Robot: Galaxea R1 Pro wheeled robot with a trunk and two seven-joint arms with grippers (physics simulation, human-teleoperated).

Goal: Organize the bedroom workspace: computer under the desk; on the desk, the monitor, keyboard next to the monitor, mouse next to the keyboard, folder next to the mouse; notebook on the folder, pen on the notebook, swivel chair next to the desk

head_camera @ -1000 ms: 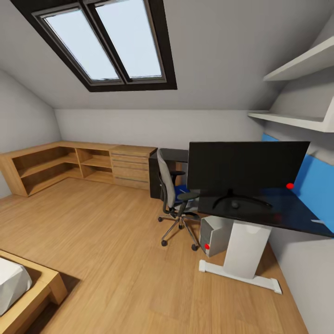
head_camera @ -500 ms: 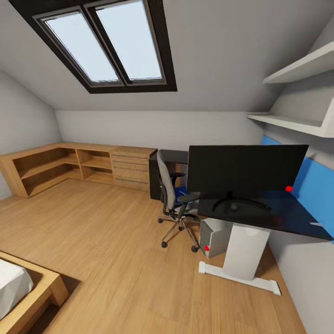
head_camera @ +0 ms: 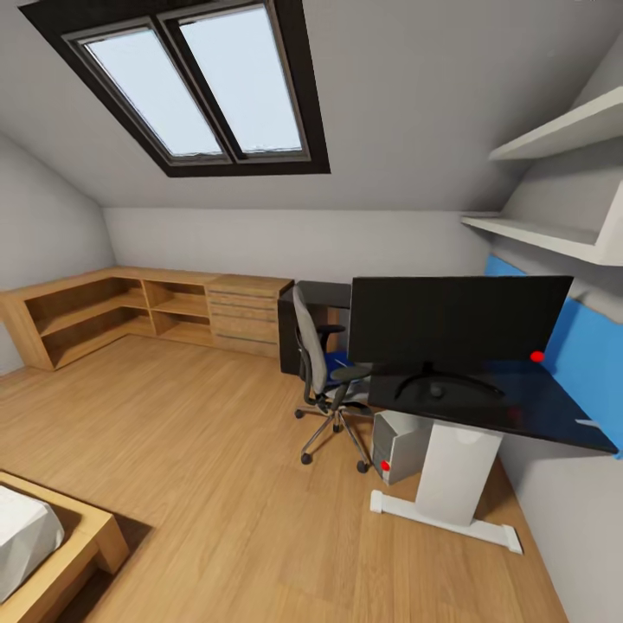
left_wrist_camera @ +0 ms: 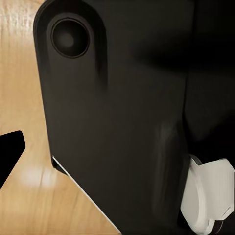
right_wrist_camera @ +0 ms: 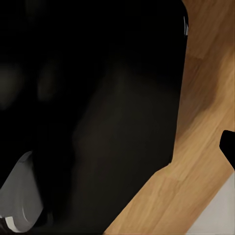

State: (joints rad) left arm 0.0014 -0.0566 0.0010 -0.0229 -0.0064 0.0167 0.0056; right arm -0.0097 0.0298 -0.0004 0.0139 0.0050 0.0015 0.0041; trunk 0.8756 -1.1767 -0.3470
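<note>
The head view looks into the bedroom. The wide black monitor (head_camera: 459, 320) stands on the glossy black desk (head_camera: 528, 411) at the right. Under the desktop, beside the white pedestal leg, sits the silver-grey computer (head_camera: 400, 446) with its red light. The grey swivel chair (head_camera: 316, 359) stands just left of the desk, its seat towards it. The blue folder (head_camera: 340, 356) lies on the seat. Keyboard, notebook and pen are out of view. In each wrist view one dark fingertip (left_wrist_camera: 9, 151) (right_wrist_camera: 228, 147) shows beside the robot's black body, over wood floor.
Low oak shelving and drawers (head_camera: 173, 307) line the far wall, with a dark cabinet (head_camera: 298, 316) behind the chair. A bed corner (head_camera: 61, 545) juts in at lower left. White wall shelves (head_camera: 554, 234) hang above the desk. Wood floor (head_camera: 199, 450) stretches between bed and chair.
The whole picture has shifted slightly, so the camera has moved a little. Chair, desk, monitor and computer keep their places relative to each other.
</note>
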